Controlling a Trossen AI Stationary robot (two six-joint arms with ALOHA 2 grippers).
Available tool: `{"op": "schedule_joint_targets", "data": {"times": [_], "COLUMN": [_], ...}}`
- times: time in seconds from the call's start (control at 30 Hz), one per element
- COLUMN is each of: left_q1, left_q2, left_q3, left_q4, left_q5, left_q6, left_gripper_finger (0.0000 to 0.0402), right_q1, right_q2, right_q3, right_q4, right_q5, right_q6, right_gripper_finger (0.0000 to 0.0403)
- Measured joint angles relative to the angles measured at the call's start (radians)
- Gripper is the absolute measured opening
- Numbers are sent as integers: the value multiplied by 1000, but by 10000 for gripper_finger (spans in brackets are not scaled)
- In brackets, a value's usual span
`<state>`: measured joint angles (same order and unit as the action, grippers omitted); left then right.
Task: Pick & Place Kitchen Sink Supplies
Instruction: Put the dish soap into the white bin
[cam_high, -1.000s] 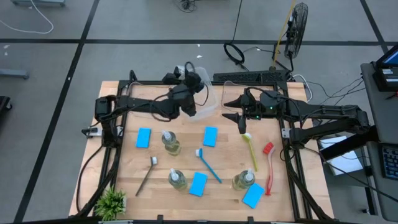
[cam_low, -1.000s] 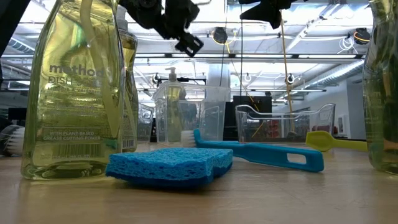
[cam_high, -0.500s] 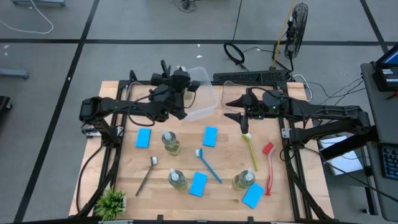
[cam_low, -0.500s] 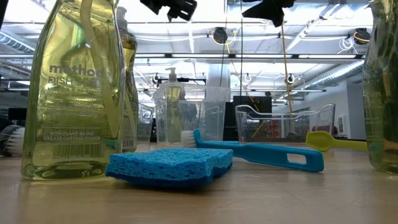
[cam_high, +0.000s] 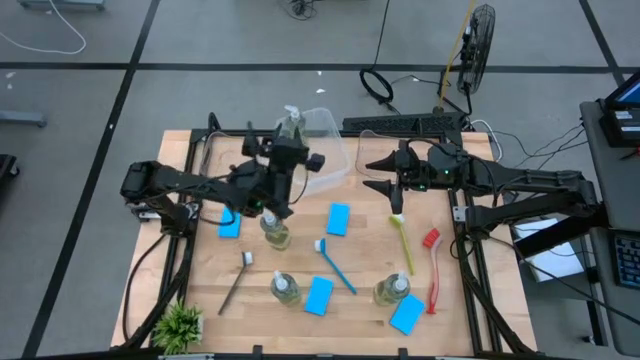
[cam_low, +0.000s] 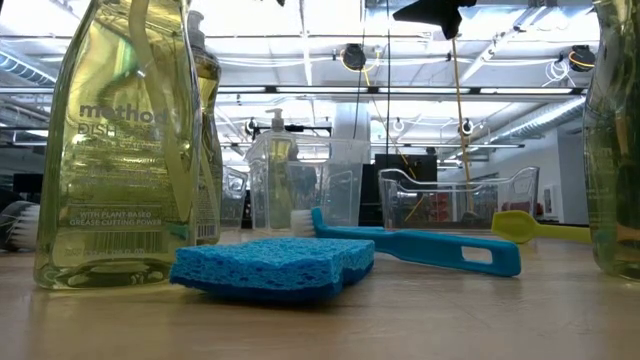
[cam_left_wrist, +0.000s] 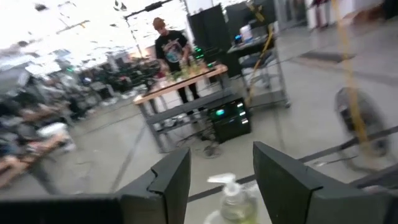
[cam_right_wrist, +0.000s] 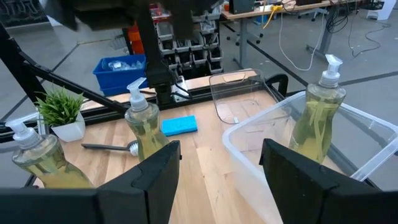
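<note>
- Now the left gripper hangs above the back-left part of the table, with its fingers spread and holding nothing.
- One soap bottle stands upright inside a clear bin at the back of the table; the right wrist view shows it in that bin too.
- Also the right gripper waits in the air near the back-right part, beside a second clear bin; its fingers are apart and empty.
- A second soap bottle stands on the wood just in front of the left gripper, between two light-blue sponges and.
- Two more bottles and stand near the front, each beside a sponge: and.
- The blue brush lies in the middle, the yellow brush and the red brush at the right, the dark grey brush at the left.
- A small plant stands in the front-left corner.
</note>
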<state>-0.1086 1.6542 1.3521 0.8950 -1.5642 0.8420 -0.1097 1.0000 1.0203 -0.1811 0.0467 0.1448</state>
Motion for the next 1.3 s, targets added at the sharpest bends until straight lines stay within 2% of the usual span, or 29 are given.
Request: {"op": "schedule_joint_targets", "data": {"times": [0.3, 0.83, 1.03, 1.3], "left_q1": [-172, -524, -597, -614], "left_q2": [-50, -109, -156, -241], "left_q3": [0, -1, -1, -1], "left_q4": [-3, -11, -13, -10], "left_q5": [-4, -7, -7, -7], "left_q6": [-140, -181, -194, -160], "left_gripper_finger": [175, 175, 175, 175], "right_q1": [0, 0, 0, 0], "right_q2": [0, 0, 0, 0], "right_q3": [0, 0, 0, 0], "right_q4": [-41, -42, -47, -57], "right_q5": [0, 0, 0, 0], "right_q6": [-7, -53, -60, -60], "right_gripper_finger": [212, 212, 212, 212]}}
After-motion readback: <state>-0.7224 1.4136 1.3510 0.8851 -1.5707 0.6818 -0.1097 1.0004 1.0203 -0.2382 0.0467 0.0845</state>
